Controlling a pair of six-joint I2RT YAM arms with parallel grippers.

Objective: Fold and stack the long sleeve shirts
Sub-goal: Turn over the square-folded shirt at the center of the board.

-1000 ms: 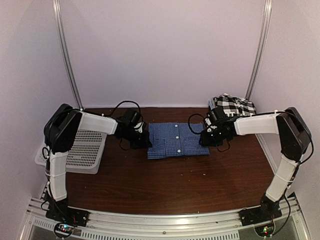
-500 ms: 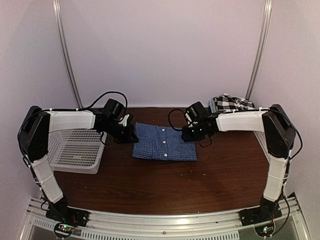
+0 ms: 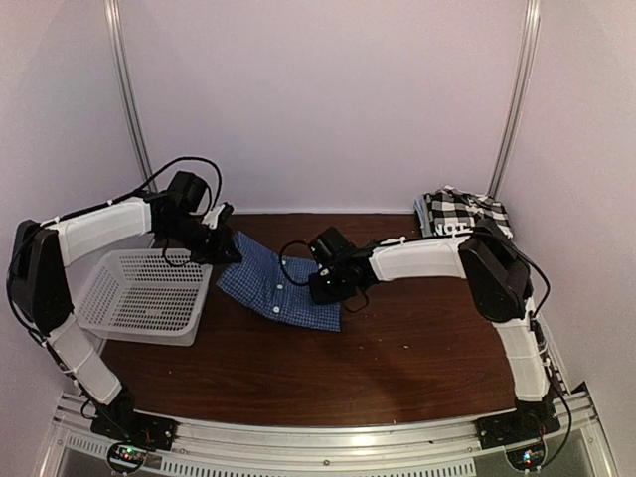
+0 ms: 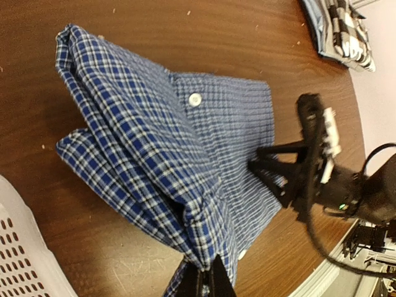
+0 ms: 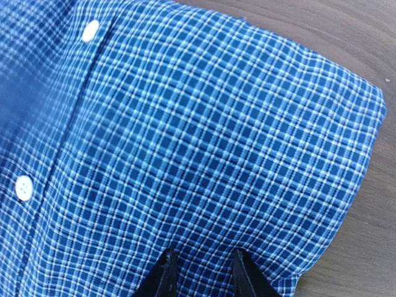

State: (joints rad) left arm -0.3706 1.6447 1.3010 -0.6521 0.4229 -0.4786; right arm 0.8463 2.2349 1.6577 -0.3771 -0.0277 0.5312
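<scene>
The folded blue fine-checked shirt point(image 3: 273, 283) is lifted at its left end, its right part still on the table, at the table's left middle, next to the basket. My left gripper point(image 3: 221, 248) is shut on the middle of its left edge; in the left wrist view the jaws point(image 4: 210, 281) pinch a bunched fold of the shirt point(image 4: 185, 154). My right gripper point(image 3: 320, 288) holds the shirt's right edge; in the right wrist view the shirt point(image 5: 204, 136) fills the frame with cloth between the fingers point(image 5: 201, 272). The black-and-white checked shirt point(image 3: 459, 211) lies folded at the back right corner and also shows in the left wrist view point(image 4: 343, 28).
A white mesh basket point(image 3: 149, 293) stands at the left edge of the table, just left of the blue shirt; its rim shows in the left wrist view point(image 4: 25, 247). The brown table point(image 3: 397, 358) has walls on three sides.
Both grippers have moved the blue shirt from the table's middle to the left, toward the basket. The shirt is now lifted at its left end and tilted, no longer flat.
</scene>
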